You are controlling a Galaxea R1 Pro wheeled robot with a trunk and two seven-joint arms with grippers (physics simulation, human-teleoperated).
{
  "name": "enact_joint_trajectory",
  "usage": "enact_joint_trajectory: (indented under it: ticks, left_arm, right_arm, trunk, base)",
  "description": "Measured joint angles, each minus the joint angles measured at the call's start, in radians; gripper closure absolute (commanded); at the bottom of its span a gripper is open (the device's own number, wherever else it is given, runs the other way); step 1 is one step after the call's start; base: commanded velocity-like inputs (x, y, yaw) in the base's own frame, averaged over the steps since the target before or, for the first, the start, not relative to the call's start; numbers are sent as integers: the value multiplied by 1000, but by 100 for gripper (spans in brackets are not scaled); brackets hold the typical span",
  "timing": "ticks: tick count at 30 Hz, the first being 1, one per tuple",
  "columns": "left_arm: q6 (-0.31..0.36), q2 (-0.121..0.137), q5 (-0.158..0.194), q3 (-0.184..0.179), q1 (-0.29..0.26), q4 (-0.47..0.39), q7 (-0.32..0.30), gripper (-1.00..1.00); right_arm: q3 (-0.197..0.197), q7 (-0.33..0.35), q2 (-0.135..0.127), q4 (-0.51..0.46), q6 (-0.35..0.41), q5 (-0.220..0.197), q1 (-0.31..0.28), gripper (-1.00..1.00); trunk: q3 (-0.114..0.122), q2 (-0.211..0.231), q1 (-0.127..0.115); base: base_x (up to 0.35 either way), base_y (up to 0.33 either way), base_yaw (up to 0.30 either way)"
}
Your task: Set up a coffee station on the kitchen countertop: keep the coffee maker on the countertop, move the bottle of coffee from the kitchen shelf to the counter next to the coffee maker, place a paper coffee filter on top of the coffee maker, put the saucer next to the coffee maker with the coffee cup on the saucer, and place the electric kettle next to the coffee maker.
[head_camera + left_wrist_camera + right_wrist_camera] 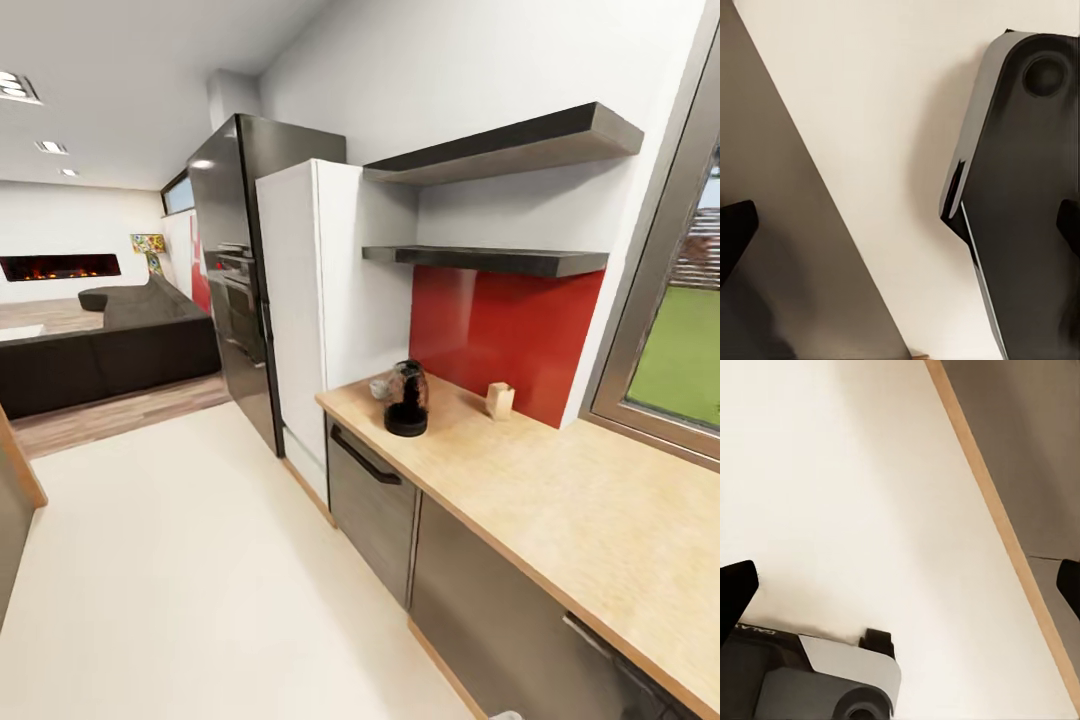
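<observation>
The kitchen countertop [560, 500] runs along the right wall over grey cabinet fronts. On its far end stands the electric kettle [406, 398], smoky glass on a black base. A small pale rounded thing [379, 388] sits just behind it; I cannot tell what it is. The kitchen shelf [500, 261] hangs above, seen from below, so its top is hidden. The coffee maker, bottle of coffee, paper coffee filter, saucer and coffee cup are out of view. My left gripper [900, 225] and right gripper [900, 581] hang open over the pale floor.
A small tan block [499, 400] stands by the red backsplash [500, 335]. A white fridge [300, 310] and a black oven tower [232, 270] close the counter's far end. A higher matching shelf [520, 145] hangs above. A dark sofa [100, 350] lies far left, a window [680, 350] at right.
</observation>
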Motion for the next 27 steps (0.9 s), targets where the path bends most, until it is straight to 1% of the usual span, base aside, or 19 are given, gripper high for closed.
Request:
enact_joint_trajectory:
  ticks: [8,14,25,27]
  left_arm:
    - [1,0,0,0,-8,0,0,-100]
    - [2,0,0,0,-9,0,0,-100]
    - [1,-2,0,0,-10,0,0,-100]
    - [2,-1,0,-1,-10,0,0,-100]
  right_arm:
    - [0,0,0,0,1,0,0,-100]
    - [0,1,1,0,1,0,0,-100]
    - [0,1,0,0,1,1,0,-100]
    - [0,1,0,0,1,1,0,-100]
  trunk:
    - [0,0,0]
    - [0,0,0]
    - [-1,0,0]
    - [-1,0,0]
  base:
    - [185,283,-228]
    - [215,269,-34]
    - [281,224,-21]
    - [283,223,-119]
